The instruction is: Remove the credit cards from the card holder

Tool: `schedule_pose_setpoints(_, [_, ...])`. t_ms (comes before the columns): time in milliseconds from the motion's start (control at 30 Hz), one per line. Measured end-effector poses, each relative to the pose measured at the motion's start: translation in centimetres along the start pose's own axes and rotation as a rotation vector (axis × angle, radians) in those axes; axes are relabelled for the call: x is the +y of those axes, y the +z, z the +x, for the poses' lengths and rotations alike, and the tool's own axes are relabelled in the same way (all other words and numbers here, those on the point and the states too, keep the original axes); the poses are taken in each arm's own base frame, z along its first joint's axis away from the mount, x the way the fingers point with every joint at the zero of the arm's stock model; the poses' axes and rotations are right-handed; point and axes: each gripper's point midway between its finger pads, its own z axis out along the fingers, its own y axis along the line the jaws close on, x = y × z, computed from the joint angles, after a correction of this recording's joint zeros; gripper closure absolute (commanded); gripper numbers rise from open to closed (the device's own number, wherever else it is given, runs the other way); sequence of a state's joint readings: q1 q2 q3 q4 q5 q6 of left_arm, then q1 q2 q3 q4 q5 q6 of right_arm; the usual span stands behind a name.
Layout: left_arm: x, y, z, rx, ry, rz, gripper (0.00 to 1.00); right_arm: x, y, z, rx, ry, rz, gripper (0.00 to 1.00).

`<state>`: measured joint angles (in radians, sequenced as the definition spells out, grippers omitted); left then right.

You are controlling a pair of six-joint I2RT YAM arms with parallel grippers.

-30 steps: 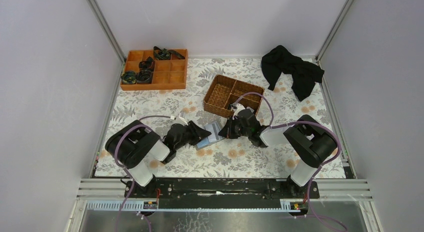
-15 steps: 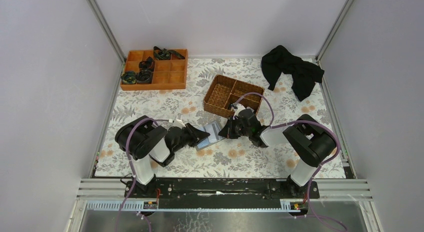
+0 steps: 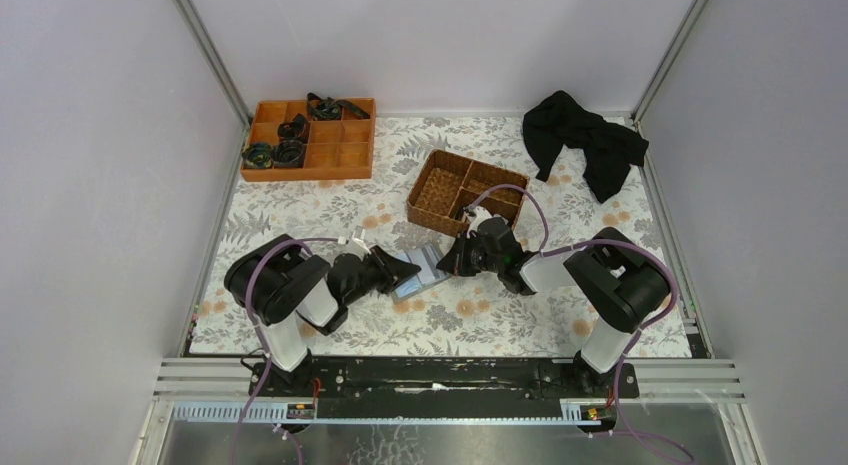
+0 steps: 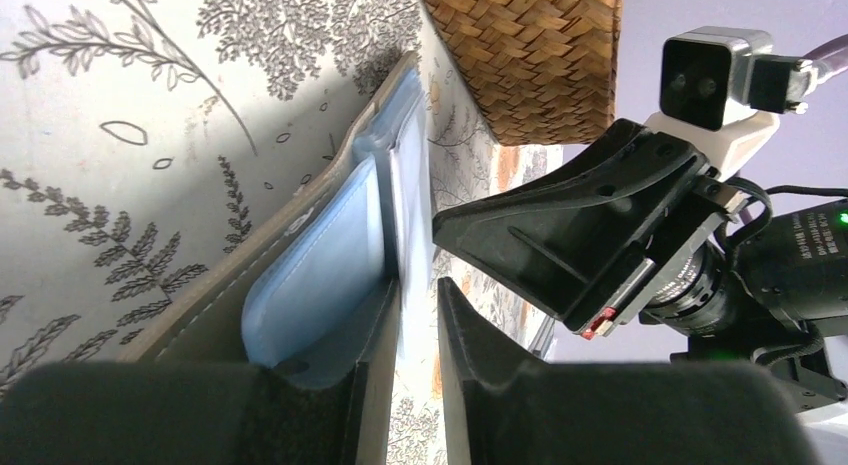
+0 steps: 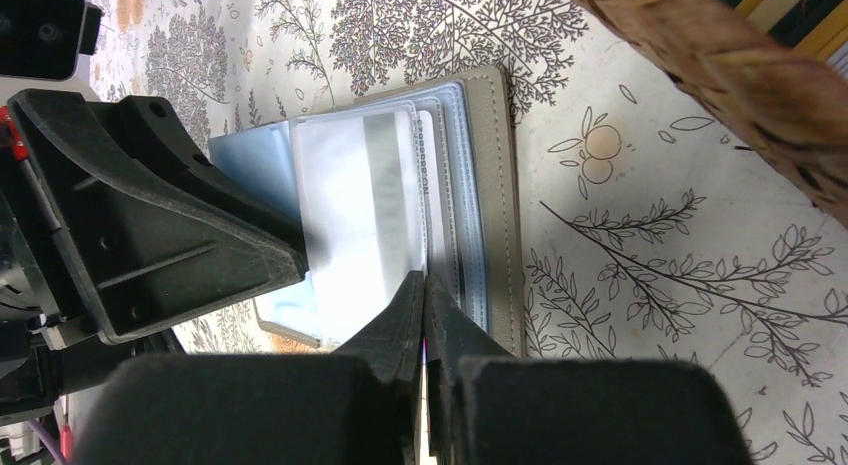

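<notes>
Card holder (image 3: 420, 271) | left fingers (image 4: 372, 385) low, pinching it | right fingers (image 5: 398, 330) pressed together

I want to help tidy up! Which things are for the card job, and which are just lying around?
For the job: card holder, card, left gripper, right gripper.
Just lying about: basket, orange tray, black cloth.
</notes>
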<state>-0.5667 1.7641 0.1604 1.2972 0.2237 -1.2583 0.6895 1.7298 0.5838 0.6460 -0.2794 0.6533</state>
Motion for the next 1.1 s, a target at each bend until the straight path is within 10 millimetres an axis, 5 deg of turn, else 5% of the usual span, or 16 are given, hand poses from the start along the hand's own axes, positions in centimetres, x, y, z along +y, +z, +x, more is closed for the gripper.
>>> schedule_pose_setpoints(333, [1.1, 0.5, 0.3, 0.011, -0.012, -0.01, 0.73, -0.3, 0.0, -0.1, -0.008, 0.002, 0.005, 1.0])
schedule_pose_setpoints(600, [-0.1, 0.7, 0.1, 0.016, 0.0, 0.031, 0.47, -0.5, 0.1, -0.2, -0.014, 0.004, 0.006, 1.0])
schedule_pose_setpoints(1100, [-1.3, 0.5, 0.1, 0.022, 0.024, 0.066, 0.5, -0.6, 0.3, -0.4, -0.026, 0.008, 0.0, 1.0])
